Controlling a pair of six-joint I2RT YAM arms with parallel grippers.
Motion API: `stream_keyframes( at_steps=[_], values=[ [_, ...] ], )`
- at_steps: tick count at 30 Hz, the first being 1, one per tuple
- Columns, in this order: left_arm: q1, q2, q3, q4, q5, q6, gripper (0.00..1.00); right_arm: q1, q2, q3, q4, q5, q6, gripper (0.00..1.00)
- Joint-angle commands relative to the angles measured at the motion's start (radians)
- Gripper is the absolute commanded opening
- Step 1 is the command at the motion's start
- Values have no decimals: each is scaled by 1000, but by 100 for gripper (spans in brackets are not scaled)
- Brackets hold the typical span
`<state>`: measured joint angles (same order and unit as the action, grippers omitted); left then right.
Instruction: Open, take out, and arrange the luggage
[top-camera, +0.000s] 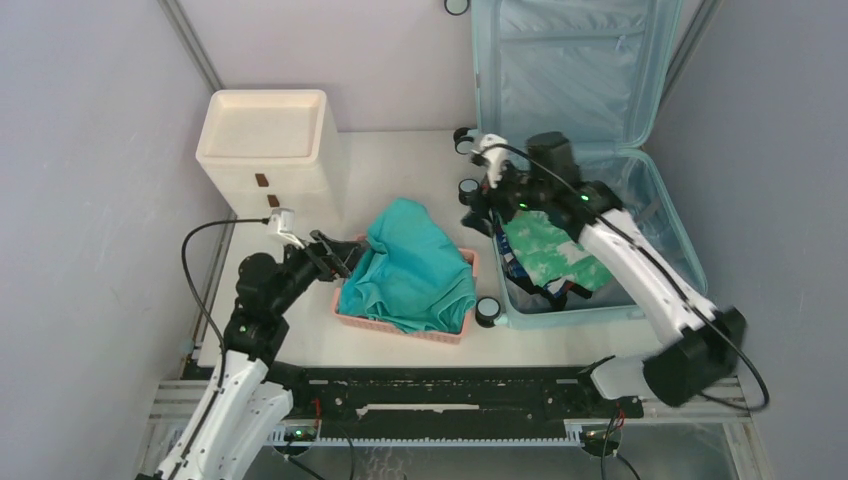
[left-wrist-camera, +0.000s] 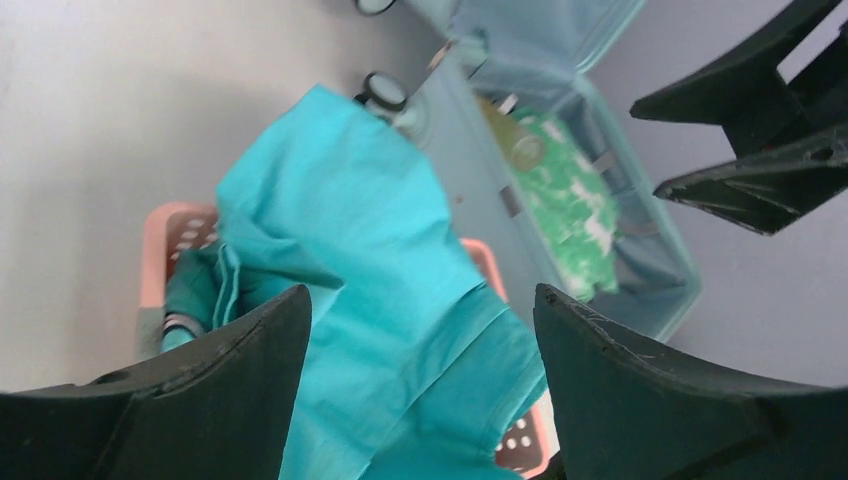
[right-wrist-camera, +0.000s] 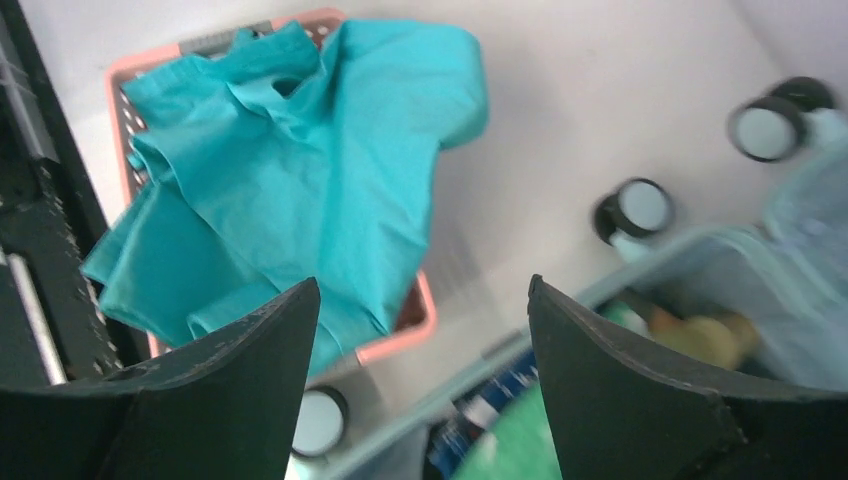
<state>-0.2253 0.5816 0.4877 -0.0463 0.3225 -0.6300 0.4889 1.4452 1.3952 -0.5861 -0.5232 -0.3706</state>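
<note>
The large pale aqua-blue hard-shell suitcase (top-camera: 570, 70) is seen lying open at the right rear of the white tabletop (top-camera: 400, 170), its lid propped upright against the back wall. The long axis of the lower shell runs from the rear towards the near edge, slanted a little to the right. To the left, a cream-white drawer cabinet (top-camera: 265, 150) is placed well apart from it. Between the two, a shallow pink plastic basket (top-camera: 400, 330) is filled and overhung by a crumpled teal cotton garment (top-camera: 415, 265).

Inside the lower shell a green-and-white patterned cloth (top-camera: 550, 255) is found, with a dark blue item (top-camera: 515, 262) beside it at the near left corner.

The right hand (right-wrist-camera: 422, 285) is held above the suitcase's left wall, between basket and shell; its fingers are spread wide and nothing is gripped. The left hand (left-wrist-camera: 422, 292) is poised at the basket's left side, likewise spread and empty.

The packing is judged to be partly done. The patterned cloth lies just below and to the right of the right hand, so that arm is by far the nearer.
</note>
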Motion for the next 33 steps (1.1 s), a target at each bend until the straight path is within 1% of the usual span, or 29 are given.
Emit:
stream_keyframes(
  at_steps=[1,4,6,8,11,12,14,17,20,24,26,29,31,33],
  values=[
    [-3,-83,-64,158,55,-92,86,-110,-146,-112,-132,-12,-182,85],
    [-3,-113,-121,248,80,-169,90,-193,-199,-198,-172,15,-215,88],
    [-3,-116,-148,294,99,-213,91,-215,-237,-273,-146,84,-233,88],
    [-6,-111,-155,294,110,-242,90,-215,-260,-340,-107,154,-246,88],
    [-46,-96,-137,261,91,-231,90,-190,-261,-419,-37,268,-244,88],
    [-76,-94,-129,243,60,-210,90,-181,-254,-437,-16,292,-234,88],
    [-168,-84,-108,199,-16,-165,89,-150,-233,-465,22,354,-216,88],
    [-246,-58,-98,183,-77,-142,89,-90,-196,-499,58,487,-211,87],
    [-275,-36,-114,201,-100,-148,89,-66,-176,-519,67,541,-217,86],
    [-286,-25,-141,249,-105,-171,89,-67,-138,-541,82,665,-227,84],
    [-291,-20,-144,263,-110,-177,89,-76,-112,-544,78,701,-234,82],
    [-297,-12,-141,271,-115,-177,89,-96,-78,-546,71,745,-252,74],
    [-300,-4,-134,273,-115,-176,89,-122,-80,-546,63,734,-254,69],
    [-304,9,-127,276,-114,-175,89,-153,-105,-544,52,689,-251,63]
  ],
)
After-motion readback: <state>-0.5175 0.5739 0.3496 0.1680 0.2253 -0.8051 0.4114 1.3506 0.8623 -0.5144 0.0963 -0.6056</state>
